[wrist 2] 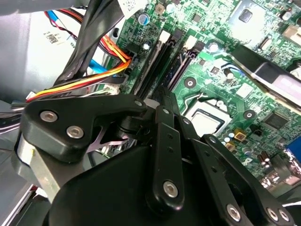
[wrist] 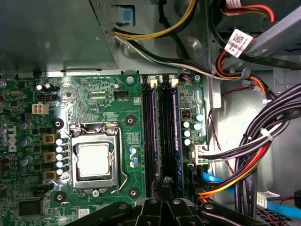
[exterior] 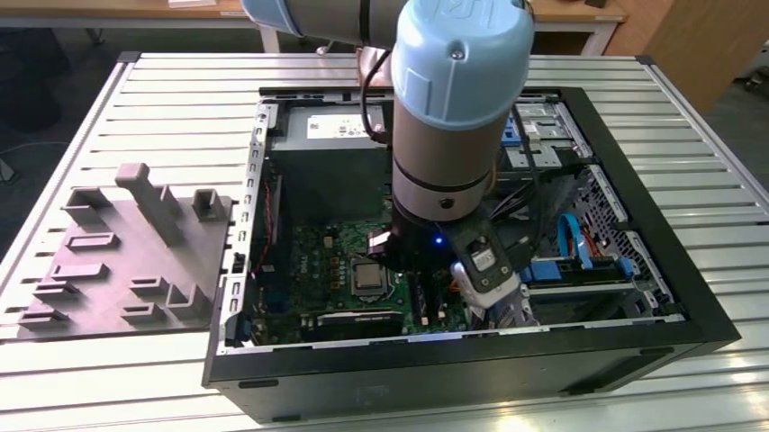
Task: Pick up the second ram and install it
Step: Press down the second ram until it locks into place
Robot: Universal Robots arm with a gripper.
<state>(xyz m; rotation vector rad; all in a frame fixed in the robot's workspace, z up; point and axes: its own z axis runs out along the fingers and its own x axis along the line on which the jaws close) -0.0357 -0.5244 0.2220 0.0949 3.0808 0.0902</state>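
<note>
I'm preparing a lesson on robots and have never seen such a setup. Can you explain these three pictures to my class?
The exterior view shows a robot arm reaching down into an open computer case that lies on a slatted metal table. A grey moulded holder sits at the exterior view's left. The other two pictures come from cameras on the arm's wrist. The first wrist view looks onto the green motherboard, with its silver processor, black memory slots and coloured cables. The black jointed part is the tool, poised over those slots. It holds no memory stick.
</note>
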